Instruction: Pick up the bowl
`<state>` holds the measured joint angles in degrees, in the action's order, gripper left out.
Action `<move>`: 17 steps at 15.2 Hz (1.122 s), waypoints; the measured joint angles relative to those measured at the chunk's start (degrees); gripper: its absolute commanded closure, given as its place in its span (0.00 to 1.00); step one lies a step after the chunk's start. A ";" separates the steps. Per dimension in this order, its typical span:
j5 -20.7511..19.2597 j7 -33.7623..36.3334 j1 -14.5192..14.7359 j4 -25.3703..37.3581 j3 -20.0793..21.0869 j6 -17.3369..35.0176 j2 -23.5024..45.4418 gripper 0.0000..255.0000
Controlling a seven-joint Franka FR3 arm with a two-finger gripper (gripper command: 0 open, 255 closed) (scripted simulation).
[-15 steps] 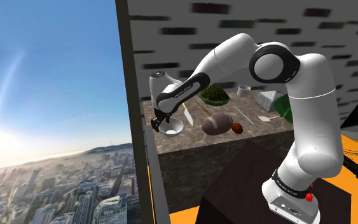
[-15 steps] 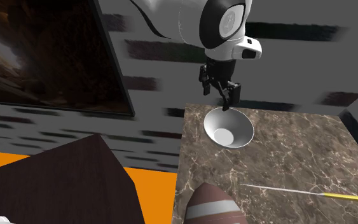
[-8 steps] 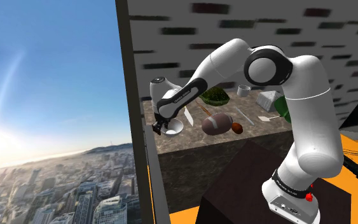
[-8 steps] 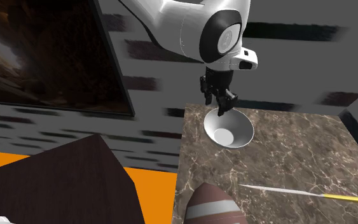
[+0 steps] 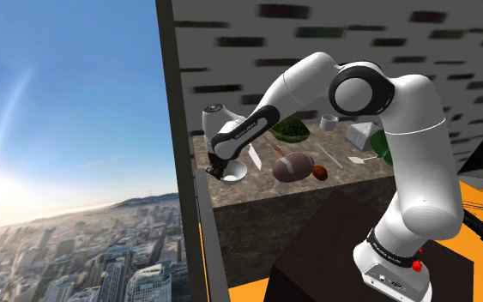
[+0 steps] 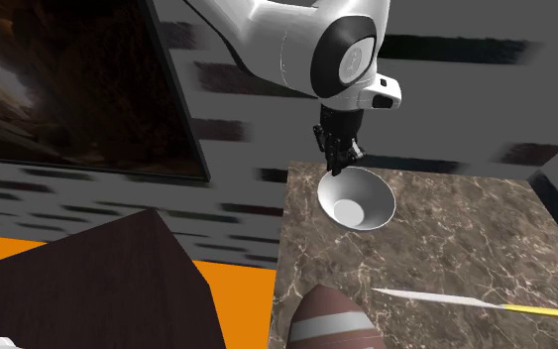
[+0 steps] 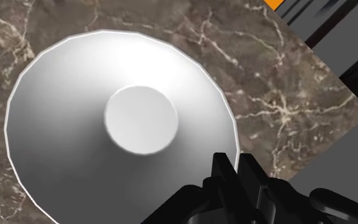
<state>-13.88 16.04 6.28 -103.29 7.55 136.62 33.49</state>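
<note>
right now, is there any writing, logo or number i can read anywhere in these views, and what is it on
No text can be read in any view.
Pale lettering on the dark band of the white arm's forearm: too small to read.
Pale lettering on the dark ring at the arm's base: too small to read.
No marks on the plain white round bowl or the brown marble-patterned tabletop.

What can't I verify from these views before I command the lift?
- Shoulder view: the bowl's left rim, hidden behind the gripper.
- Shoulder view: the green thing, partly behind the arm and too small to name.
- Wrist view: the stretch of rim under the gripper, and another stretch cut off by the picture's edge.
- Second exterior view: most of the football, cut off by the bottom edge.
</note>
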 measured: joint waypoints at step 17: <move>2.04 -1.94 -0.79 1.19 1.20 -8.17 -7.04 1.00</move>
